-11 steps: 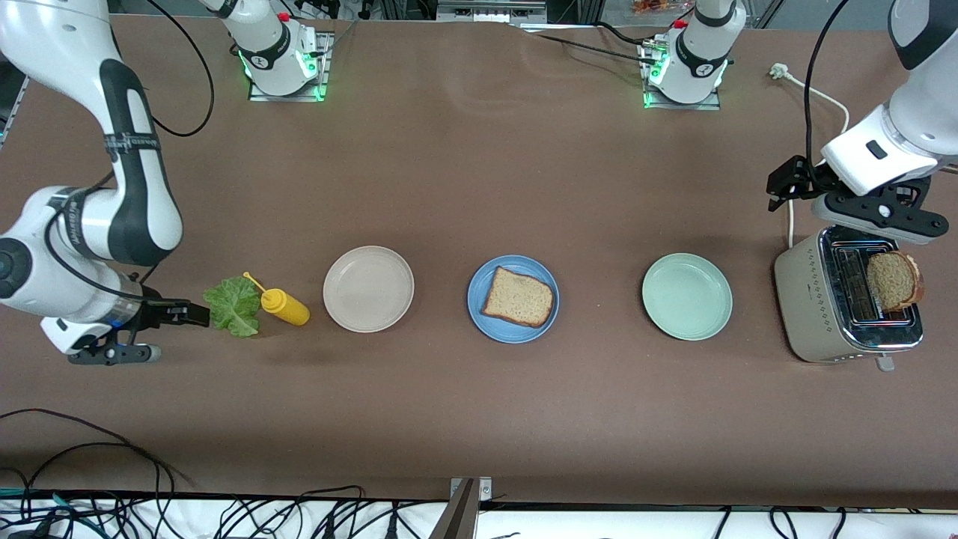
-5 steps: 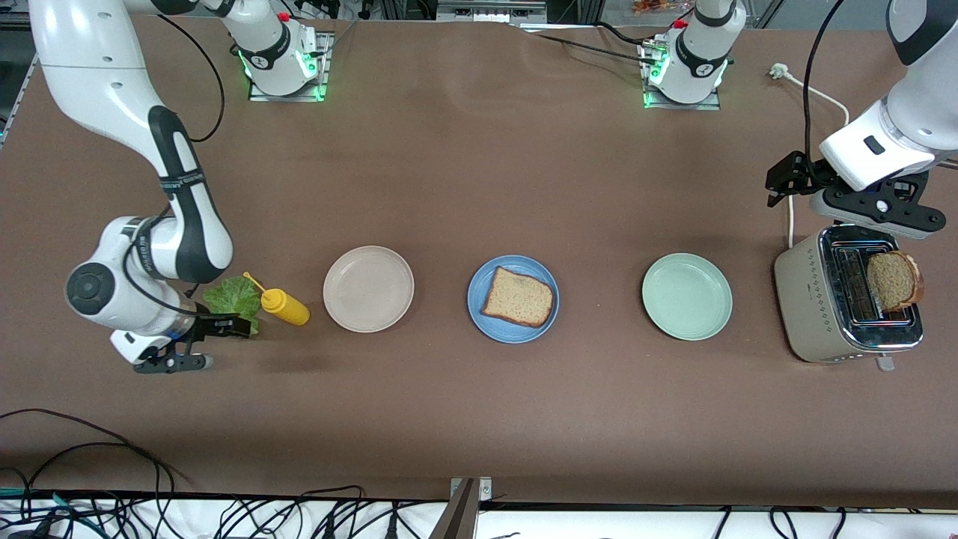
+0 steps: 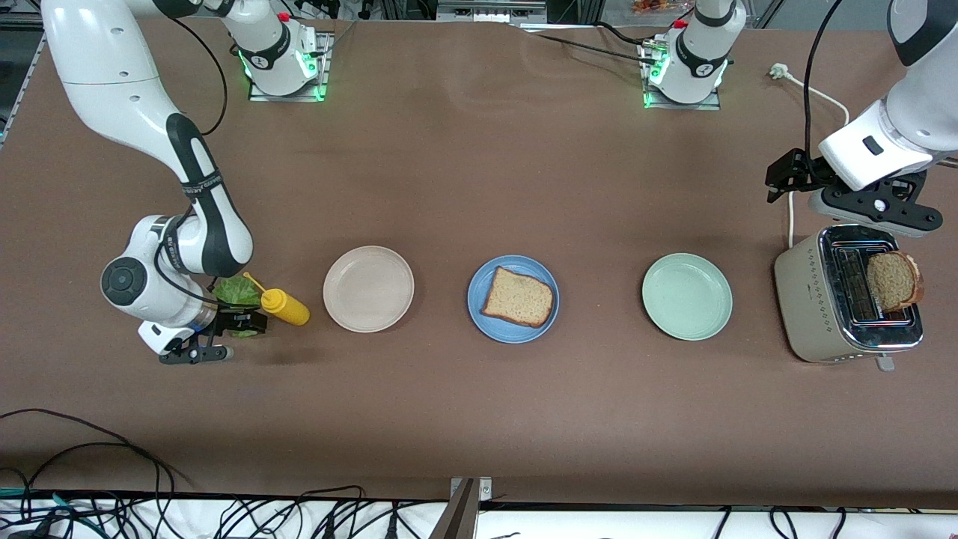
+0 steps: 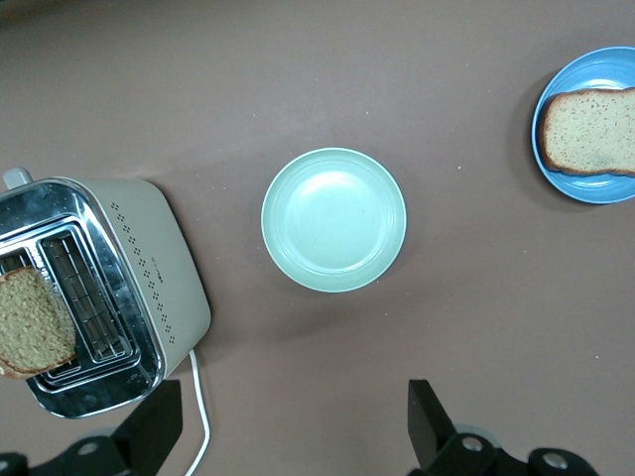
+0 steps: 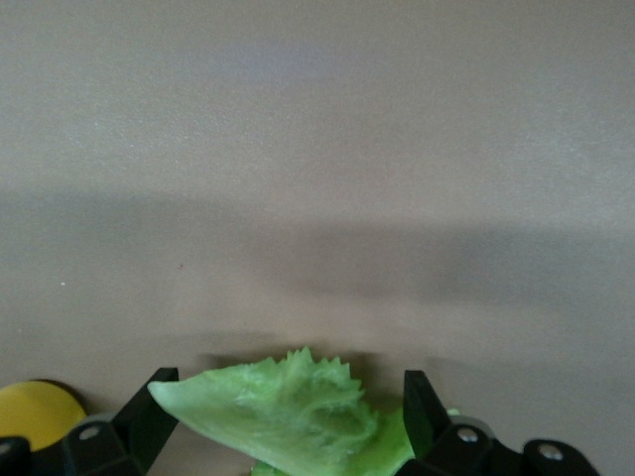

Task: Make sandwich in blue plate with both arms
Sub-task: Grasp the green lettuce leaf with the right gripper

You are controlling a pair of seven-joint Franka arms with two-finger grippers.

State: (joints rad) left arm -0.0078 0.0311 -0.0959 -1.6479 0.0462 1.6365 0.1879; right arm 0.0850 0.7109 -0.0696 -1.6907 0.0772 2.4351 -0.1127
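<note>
From the front, the blue plate (image 3: 513,299) sits mid-table with one bread slice (image 3: 519,297) lying on it. A beige plate (image 3: 368,288) lies at its nine o'clock, toward the right arm's end, and a green plate (image 3: 686,296) at its three o'clock. The toaster (image 3: 844,299) stands past the green plate at the left arm's end, a second bread slice (image 3: 894,281) poking from one slot. The left gripper (image 3: 872,210) hangs over the toaster's twelve o'clock edge. The right gripper (image 3: 213,335) is low over the lettuce leaf (image 3: 238,292), with a yellow bottle (image 3: 284,305) just beside the leaf.

The left wrist view shows that gripper's fingers (image 4: 425,421) spread wide and empty above the table.

The right wrist view shows the right gripper's fingers (image 5: 149,421) spread on either side of the lettuce, not clamping it.
</note>
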